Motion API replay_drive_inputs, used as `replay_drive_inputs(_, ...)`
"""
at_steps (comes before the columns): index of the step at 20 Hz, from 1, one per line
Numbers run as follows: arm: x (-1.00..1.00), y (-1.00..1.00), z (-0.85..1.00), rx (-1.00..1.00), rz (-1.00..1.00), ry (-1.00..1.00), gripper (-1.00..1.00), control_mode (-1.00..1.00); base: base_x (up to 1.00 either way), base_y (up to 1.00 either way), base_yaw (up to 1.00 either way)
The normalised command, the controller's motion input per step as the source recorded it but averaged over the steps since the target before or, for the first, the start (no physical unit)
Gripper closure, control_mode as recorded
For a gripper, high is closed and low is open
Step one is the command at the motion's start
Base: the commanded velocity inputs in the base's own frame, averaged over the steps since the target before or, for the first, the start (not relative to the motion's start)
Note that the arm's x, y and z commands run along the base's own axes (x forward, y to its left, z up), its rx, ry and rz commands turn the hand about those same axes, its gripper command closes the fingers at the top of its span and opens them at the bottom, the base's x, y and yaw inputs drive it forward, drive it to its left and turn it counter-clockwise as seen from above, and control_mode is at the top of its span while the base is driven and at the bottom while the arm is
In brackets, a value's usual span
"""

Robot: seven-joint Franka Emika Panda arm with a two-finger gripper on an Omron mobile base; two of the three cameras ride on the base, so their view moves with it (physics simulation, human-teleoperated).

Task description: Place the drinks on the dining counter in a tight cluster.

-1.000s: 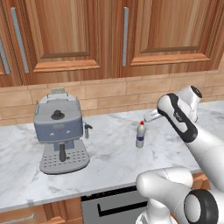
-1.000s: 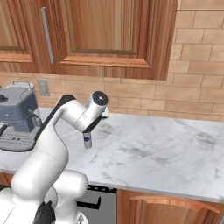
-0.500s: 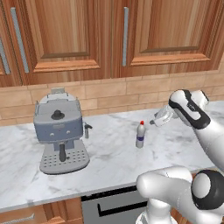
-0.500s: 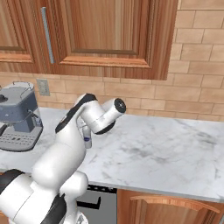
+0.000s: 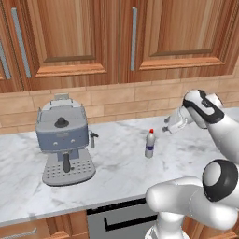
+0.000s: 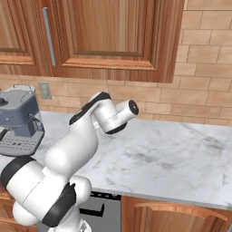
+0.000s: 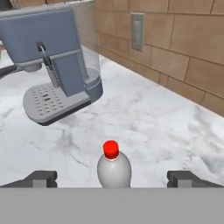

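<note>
Only one drink is in sight, on the narrow grey-veined white marble wall counter (image 5: pixel 116 163) under the wooden cabinets (image 5: pixel 70 42), not the dining counter. Left of it stands a blue-grey espresso machine (image 5: pixel 63 140). The small white bottle with red cap and blue label (image 5: pixel 149 144) stands upright, apart from the gripper (image 7: pixel 113 179), whose fingers (image 7: pixel 41 178) stand wide either side of it. Closing high on the cap could tip it.

Wooden cabinets (image 5: pixel 93 42) hang above a tan brick wall (image 6: pixel 199 97) and a grey-veined marble counter (image 6: pixel 172 158).
</note>
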Motion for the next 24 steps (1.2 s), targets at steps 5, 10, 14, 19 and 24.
replay_drive_inputs(5, 0.00, 0.03, -0.23, 0.00, 0.04, -0.07, -1.00, -1.00, 0.00, 0.00, 0.00)
replay_drive_inputs(10, 0.00, 0.03, -0.02, 0.00, 0.18, 0.00, -1.00, -1.00, 0.00, 0.00, 0.00)
replay_drive_inputs(14, 0.00, 0.02, 0.00, 0.00, 0.22, 0.00, -1.00, -1.00, 0.00, 0.00, 0.00)
replay_drive_inputs(19, 0.00, 0.00, -0.03, 0.00, 0.05, 0.00, -1.00, -1.00, 0.00, 0.00, 0.00)
replay_drive_inputs(24, 0.04, 0.00, -0.25, 0.00, 0.00, 0.03, -1.00, -1.00, 0.00, 0.00, 0.00)
